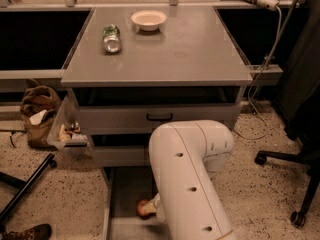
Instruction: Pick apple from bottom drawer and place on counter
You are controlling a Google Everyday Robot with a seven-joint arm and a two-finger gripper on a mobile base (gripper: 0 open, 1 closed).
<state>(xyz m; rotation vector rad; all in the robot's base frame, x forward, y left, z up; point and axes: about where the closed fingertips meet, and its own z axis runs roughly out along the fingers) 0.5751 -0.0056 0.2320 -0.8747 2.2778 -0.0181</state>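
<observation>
Camera view puts the apple [144,207] low in the frame, on the grey floor of the pulled-out bottom drawer [125,196]; only its red left side with a paler patch shows, the rest hidden behind the robot's white arm [192,184]; the pincer [159,207] is down inside the drawer, just right of the apple and seemingly against it, showing only as a pale sliver under the arm, so whether it is wide, narrow or holding the fruit I cannot tell. The arm probably bends steeply down from its elbow because the drawer lies low beneath two others, leaving the front as the only way in; by that reading the grasp is the step in hand and the lift is not yet done.

Above it the shallower drawers [160,117], one showing a black handle, face the camera over the rear of the bottom one, and the overhanging edge of the table [200,59] sits higher; both would block a straight lift, so the apple likely has to come forward first. On the table a white bowl [148,20] and a can [111,38] lying on its side sit towards the far edge, left of centre, the bowl reaching the middle; a clear bin [67,134] hangs left of the drawers, a brown bag [37,111] lies beyond it, and an office chair base [295,184] stands to the right.
</observation>
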